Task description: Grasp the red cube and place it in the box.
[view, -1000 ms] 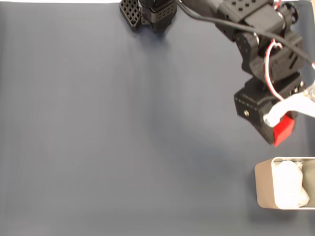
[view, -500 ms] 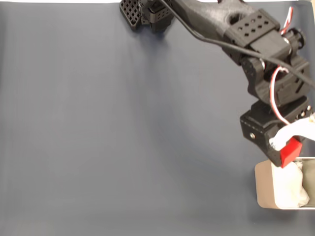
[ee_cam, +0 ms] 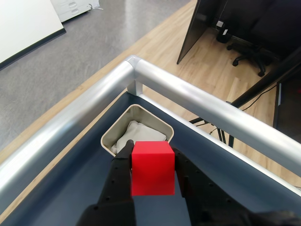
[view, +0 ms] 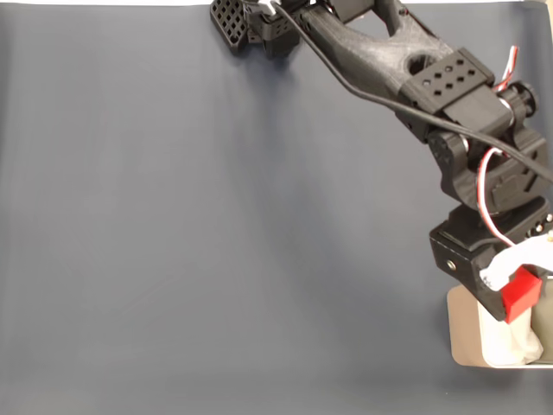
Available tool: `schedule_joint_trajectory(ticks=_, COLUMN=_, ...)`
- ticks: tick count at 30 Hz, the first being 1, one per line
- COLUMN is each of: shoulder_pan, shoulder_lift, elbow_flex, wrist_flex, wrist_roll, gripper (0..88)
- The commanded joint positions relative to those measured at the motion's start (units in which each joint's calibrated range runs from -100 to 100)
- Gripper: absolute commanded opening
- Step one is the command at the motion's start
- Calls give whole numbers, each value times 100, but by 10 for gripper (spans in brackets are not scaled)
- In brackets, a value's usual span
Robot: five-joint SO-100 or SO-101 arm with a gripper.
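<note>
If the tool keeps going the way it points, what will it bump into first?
Probably the box: the tool, shut on the red cube, points at its white padding. Depth is unclear.

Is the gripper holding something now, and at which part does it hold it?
Yes. The gripper holds the red cube, with one finger on each of two opposite side faces, in the air above the box.

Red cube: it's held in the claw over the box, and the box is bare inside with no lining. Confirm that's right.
Not quite. The red cube is held in the claw over the box, but the box is not bare: the wrist view shows white soft padding lining it.
</note>
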Motion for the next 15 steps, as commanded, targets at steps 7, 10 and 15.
schedule_joint_trajectory(ticks=7, shoulder_pan=-61, shoulder_lift=267, elbow_flex=-699, wrist_flex=-316, wrist_roll=-59, gripper=14)
schedule_joint_trajectory(ticks=10, shoulder_pan=-61, shoulder_lift=362, elbow_flex=-717, wrist_flex=-497, wrist_roll=-49, gripper=14)
schedule_joint_trajectory(ticks=15, shoulder_pan=-82, shoulder_lift=596, elbow_flex=-909, wrist_flex=-775, wrist_roll=-54, gripper=14)
